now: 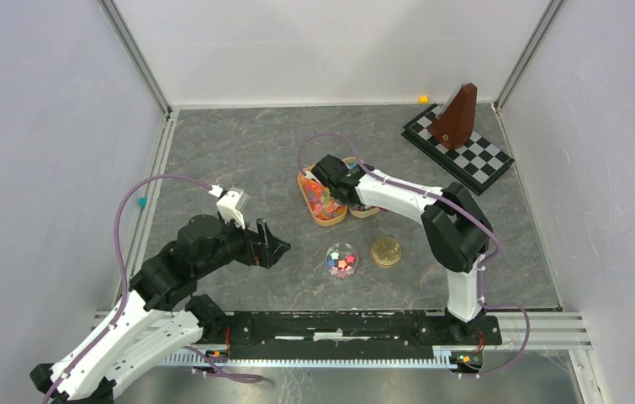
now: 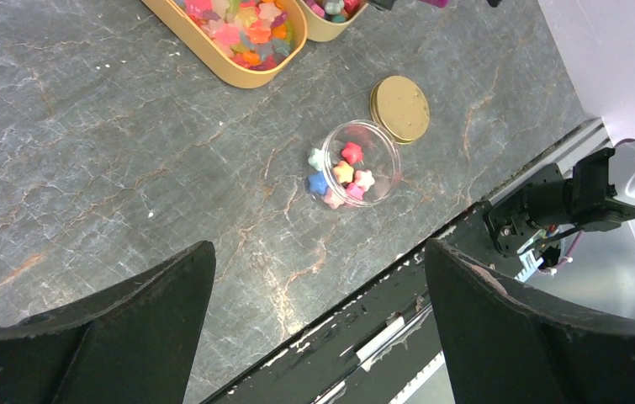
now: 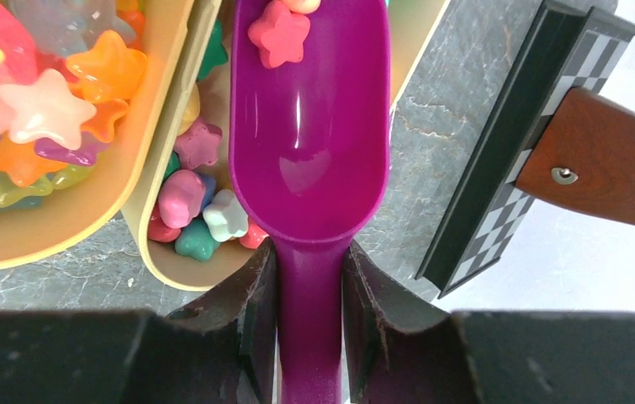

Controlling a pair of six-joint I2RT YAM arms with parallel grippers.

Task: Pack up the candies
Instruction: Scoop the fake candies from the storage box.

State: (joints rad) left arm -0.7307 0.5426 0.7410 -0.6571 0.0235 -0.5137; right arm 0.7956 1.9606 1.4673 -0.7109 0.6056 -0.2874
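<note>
**Gloss, matt stone and polished wood**

The purple plastic scoop is smooth and high-gloss, with a streak of reflected light down its bowl. The star-shaped candies vary: some are translucent and shiny like jelly, others chalky, matt pastel. The tan oval trays look like smooth satin plastic. The grey veined tabletop has a matt, stone-like finish. The small clear round jar is glossy and transparent; whether it is plastic or glass I cannot tell. The gold round lid looks metallic with a fine grainy sheen. The black-and-white chequered board is smooth. The reddish-brown wooden block is polished and carries a bright metal screw. The matt black fingers of the left gripper are scuffed pale along their edges.
</note>
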